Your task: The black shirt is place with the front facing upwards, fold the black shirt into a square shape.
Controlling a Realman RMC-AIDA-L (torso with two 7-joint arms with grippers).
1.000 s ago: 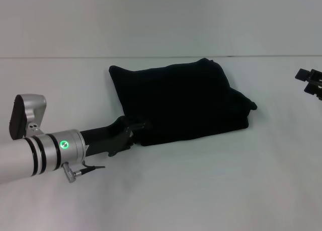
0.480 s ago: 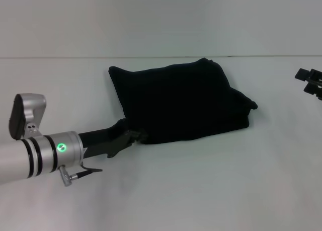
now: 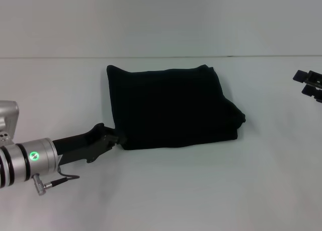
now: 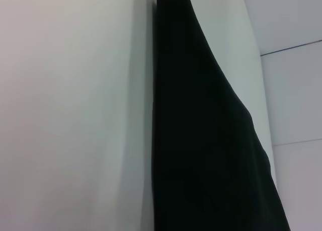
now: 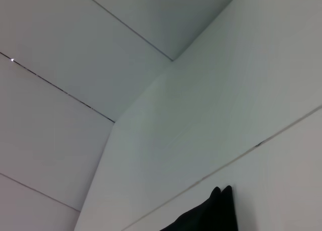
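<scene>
The black shirt [image 3: 171, 107] lies folded into a rough rectangle on the white table [image 3: 201, 190], with no lettering showing. Its right end is bunched and uneven. My left gripper [image 3: 114, 138] sits low on the table at the shirt's near-left corner, touching or almost touching the cloth edge. In the left wrist view the shirt [image 4: 211, 140] fills a long dark band right in front of the camera. My right gripper [image 3: 303, 83] hangs open at the far right, well away from the shirt, holding nothing.
The white table runs back to a seam line [image 3: 60, 57] behind the shirt. The silver left forearm [image 3: 25, 160] crosses the near-left part of the table.
My left gripper has pulled back toward the near left. The shirt has slid left with it and lies flatter, its right end drawn in. The right arm has stayed put.
</scene>
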